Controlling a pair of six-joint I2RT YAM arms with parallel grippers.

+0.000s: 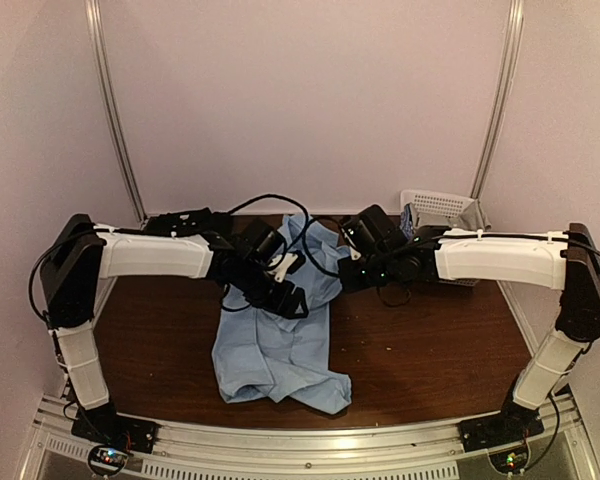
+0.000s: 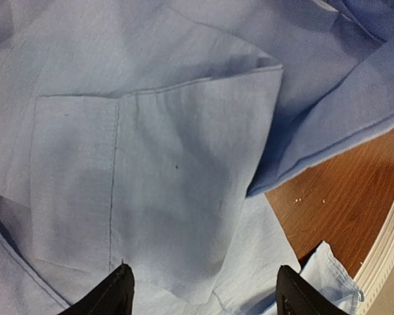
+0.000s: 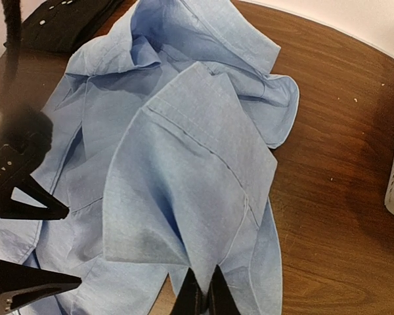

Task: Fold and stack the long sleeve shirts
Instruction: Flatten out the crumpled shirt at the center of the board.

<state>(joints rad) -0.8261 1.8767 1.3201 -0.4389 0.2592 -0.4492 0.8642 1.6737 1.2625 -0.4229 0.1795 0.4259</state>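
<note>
The light blue shirt (image 1: 280,365) is lying rumpled on the brown wooden table (image 1: 430,350), closest to my bases, with its near edge bunching up close to the table's front. From there it is spreading up the middle of the table, between my two arms.

I am holding my left gripper (image 1: 288,298) over the shirt's middle part. My left fingers (image 2: 111,296) are standing wide apart and closing on nothing. From that wrist, flat blue cloth with a stitched seam is filling the space beneath them, and a strip of bare wood is showing to the right.

A little farther on, my right gripper (image 3: 205,295) is pinching the shirt. My right fingers (image 3: 189,296) are sitting almost together on a fold, and a seamed panel of cloth is standing up like a tent toward them, above the rest of the garment. From that wrist I am also seeing my left gripper gaping at the shirt's edge.

Beyond both grippers, the collar end of the shirt is reaching toward the back of the table. At the far left, the black shirt (image 3: 65,20) is lying in a low heap just beside the blue one; I cannot tell whether they are touching. At the far right, the white lattice basket (image 1: 442,208) is standing apart from the blue shirt.
</note>
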